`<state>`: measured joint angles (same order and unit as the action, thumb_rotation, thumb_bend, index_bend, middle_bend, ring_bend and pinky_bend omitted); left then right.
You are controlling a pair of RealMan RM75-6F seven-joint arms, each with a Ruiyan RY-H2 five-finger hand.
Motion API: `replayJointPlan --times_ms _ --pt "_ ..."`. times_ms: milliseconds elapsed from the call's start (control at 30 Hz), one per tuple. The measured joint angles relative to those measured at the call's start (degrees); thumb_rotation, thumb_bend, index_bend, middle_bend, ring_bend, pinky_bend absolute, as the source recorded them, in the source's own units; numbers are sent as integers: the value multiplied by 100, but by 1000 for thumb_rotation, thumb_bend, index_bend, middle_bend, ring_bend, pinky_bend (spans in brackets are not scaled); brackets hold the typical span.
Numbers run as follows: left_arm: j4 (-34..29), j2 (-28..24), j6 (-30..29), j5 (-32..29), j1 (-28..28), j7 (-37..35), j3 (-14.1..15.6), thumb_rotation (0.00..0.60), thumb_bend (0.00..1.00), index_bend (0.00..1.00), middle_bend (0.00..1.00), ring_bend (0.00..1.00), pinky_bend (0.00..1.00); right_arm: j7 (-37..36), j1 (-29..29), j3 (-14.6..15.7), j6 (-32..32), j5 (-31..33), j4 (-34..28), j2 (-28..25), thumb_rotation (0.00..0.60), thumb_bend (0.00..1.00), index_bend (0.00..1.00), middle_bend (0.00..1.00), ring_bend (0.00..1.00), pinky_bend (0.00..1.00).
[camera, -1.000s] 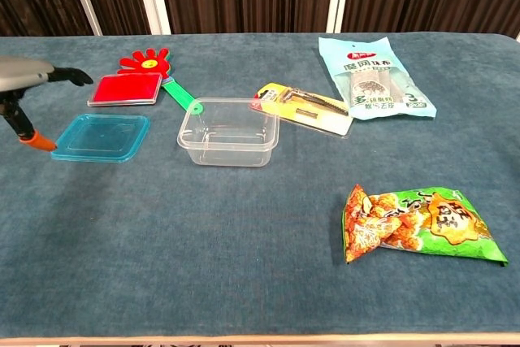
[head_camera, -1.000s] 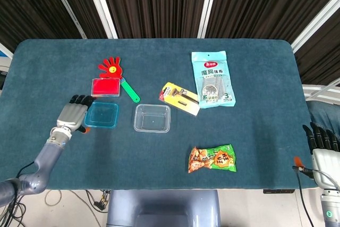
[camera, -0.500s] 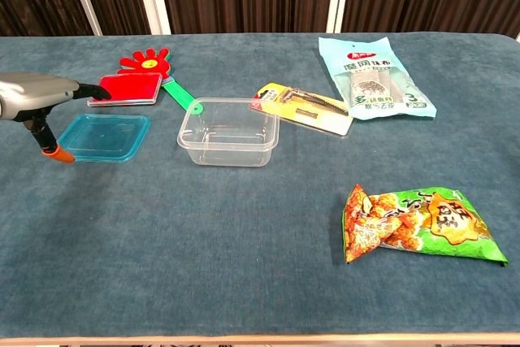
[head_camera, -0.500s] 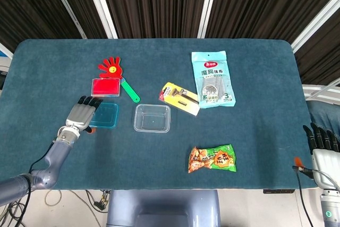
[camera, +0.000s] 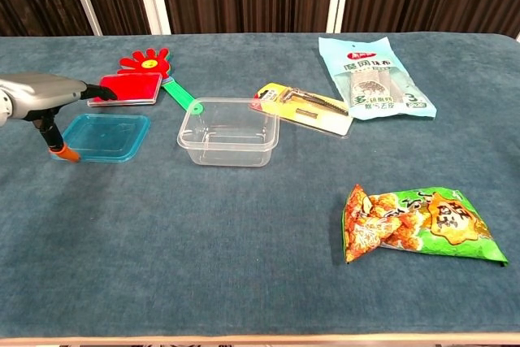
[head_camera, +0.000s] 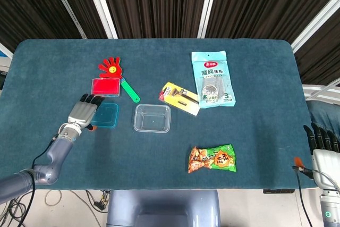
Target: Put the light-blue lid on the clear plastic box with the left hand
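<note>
The light-blue lid [head_camera: 107,115] [camera: 106,136] lies flat on the blue cloth, left of the clear plastic box [head_camera: 152,118] [camera: 229,132], which stands empty and upright. My left hand [head_camera: 82,112] [camera: 42,90] hovers over the lid's left edge with its fingers stretched out flat. Its orange-tipped thumb points down at the lid's near-left corner. The hand holds nothing. My right hand [head_camera: 321,139] rests off the table at the lower right of the head view, fingers apart and empty.
A red flat case [head_camera: 106,86] and a red hand-shaped clapper with a green handle [head_camera: 112,68] lie just behind the lid. A yellow razor pack [head_camera: 180,98], a teal pouch [head_camera: 213,78] and a snack bag [head_camera: 212,158] lie to the right of the box.
My left hand has slid to the right, from beside the lid to over its left edge. The lid and box have not moved.
</note>
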<state>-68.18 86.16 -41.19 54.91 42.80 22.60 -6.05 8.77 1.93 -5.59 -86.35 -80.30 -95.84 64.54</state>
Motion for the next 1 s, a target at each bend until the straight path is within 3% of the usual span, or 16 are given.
replayJointPlan --times_ms 600,1000 --pt "-200 -25 29 208 115 -74 99 600 168 52 56 0 9 -20 -2 -19 -12 11 -9 0 600 353 15 14 0 0" --pt "-107 55 142 -102 270 162 133 600 168 49 59 0 10 -32 -12 -34 3 80 -37 -2 600 353 15 14 0 0"
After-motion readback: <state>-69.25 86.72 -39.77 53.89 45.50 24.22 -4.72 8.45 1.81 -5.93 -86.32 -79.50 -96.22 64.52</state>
